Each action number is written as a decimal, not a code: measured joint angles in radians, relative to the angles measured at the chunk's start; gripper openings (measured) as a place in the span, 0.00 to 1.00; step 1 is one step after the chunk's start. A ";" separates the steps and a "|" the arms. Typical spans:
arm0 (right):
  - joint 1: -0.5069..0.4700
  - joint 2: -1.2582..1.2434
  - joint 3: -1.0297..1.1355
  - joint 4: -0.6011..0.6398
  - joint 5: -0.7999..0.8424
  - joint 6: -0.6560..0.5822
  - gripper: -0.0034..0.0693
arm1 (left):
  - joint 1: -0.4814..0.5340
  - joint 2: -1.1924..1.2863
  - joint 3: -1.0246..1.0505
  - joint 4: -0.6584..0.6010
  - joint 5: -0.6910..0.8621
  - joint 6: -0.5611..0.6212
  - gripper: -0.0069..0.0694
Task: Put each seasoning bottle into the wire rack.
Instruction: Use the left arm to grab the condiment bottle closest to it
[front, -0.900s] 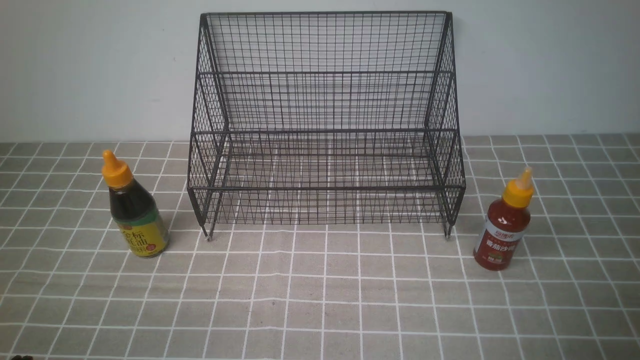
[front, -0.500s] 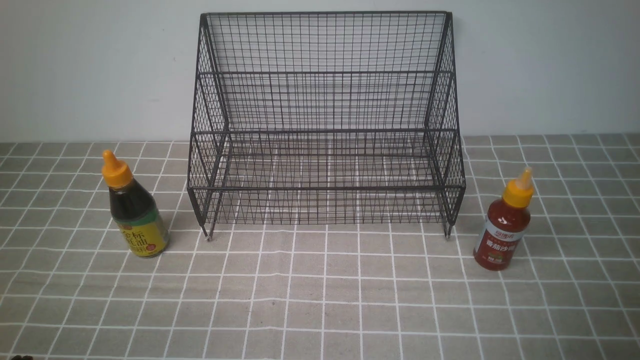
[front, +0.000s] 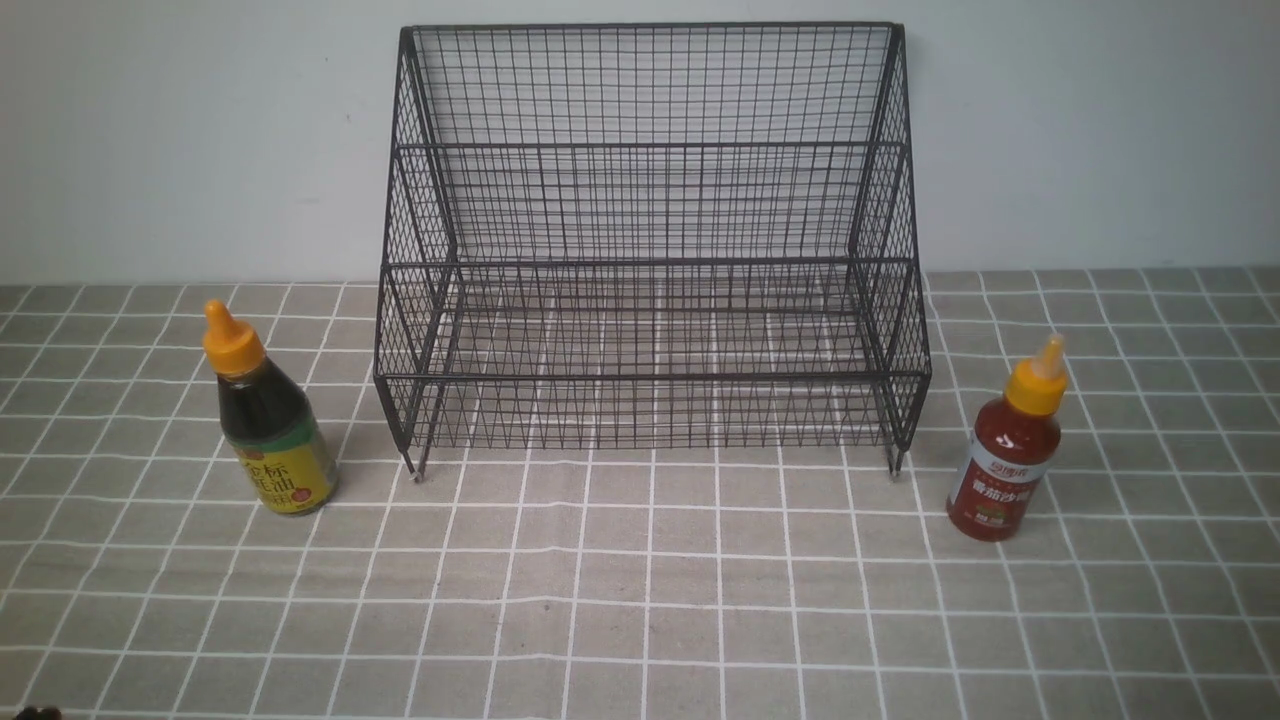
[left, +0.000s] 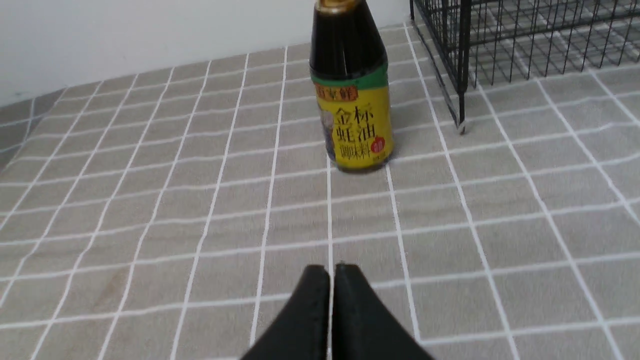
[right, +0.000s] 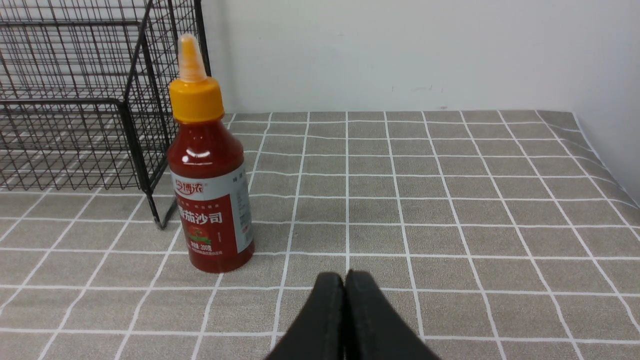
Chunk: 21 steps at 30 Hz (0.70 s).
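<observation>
The black wire rack (front: 650, 250) stands empty against the back wall. The dark brown bottle (front: 268, 425) with its yellow-green label stands upright to the left of the rack; it also shows in the left wrist view (left: 351, 95). The red bottle (front: 1008, 455) stands upright to the right of the rack; it also shows in the right wrist view (right: 210, 175). My left gripper (left: 330, 270) is shut and empty, some way short of the brown bottle. My right gripper (right: 344, 276) is shut and empty, short of the red bottle. Neither arm shows in the front view.
A grey tablecloth (front: 640, 600) with a white grid covers the table. A pale wall (front: 180, 140) rises right behind the rack. The rack's corner foot shows in the left wrist view (left: 461, 125) and in the right wrist view (right: 155, 210), close to each bottle.
</observation>
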 joint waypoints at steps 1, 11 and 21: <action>0.000 0.000 0.000 0.000 0.000 0.000 0.03 | 0.000 0.000 0.000 -0.029 -0.036 -0.016 0.08; 0.000 0.000 0.000 0.000 0.000 0.000 0.03 | 0.000 0.000 0.000 -0.406 -0.395 -0.187 0.08; 0.000 0.000 0.000 0.000 0.000 0.000 0.03 | 0.000 0.000 -0.040 -0.456 -0.721 -0.256 0.08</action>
